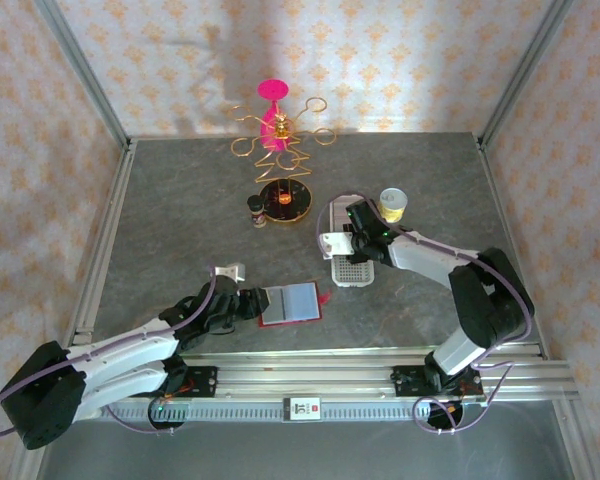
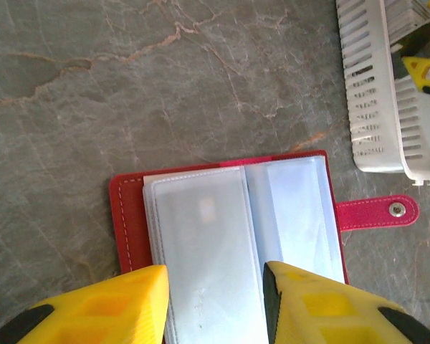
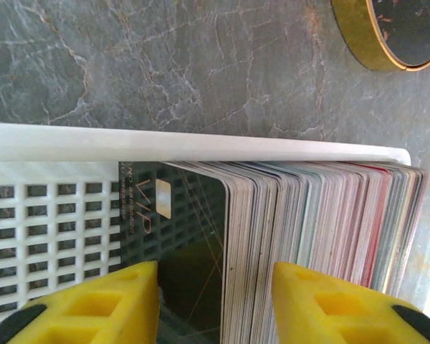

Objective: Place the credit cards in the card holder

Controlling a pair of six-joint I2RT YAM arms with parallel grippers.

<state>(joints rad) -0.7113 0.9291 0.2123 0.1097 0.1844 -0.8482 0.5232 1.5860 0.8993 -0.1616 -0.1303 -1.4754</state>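
The red card holder (image 1: 290, 303) lies open on the table, its clear pockets (image 2: 201, 236) facing up and its snap tab (image 2: 376, 213) out to the right. My left gripper (image 2: 215, 287) is over its left edge, a yellow finger on each side of the left pocket leaves; whether they pinch is unclear. The credit cards (image 3: 308, 215) stand packed on edge in the white perforated tray (image 3: 165, 140). A black card with gold lettering (image 3: 179, 236) leans at the front. My right gripper (image 3: 215, 287) straddles this card and several behind it, with a gap left.
The tray (image 1: 352, 270) lies at centre right under the right wrist. Behind it stand a yellow jar (image 1: 392, 203) with a whitish-grey lid, a round gold-rimmed dish (image 1: 284, 198), a small dark bottle (image 1: 257, 211) and a pink and gold wire stand (image 1: 277, 125). Frame posts and papered walls close in the table.
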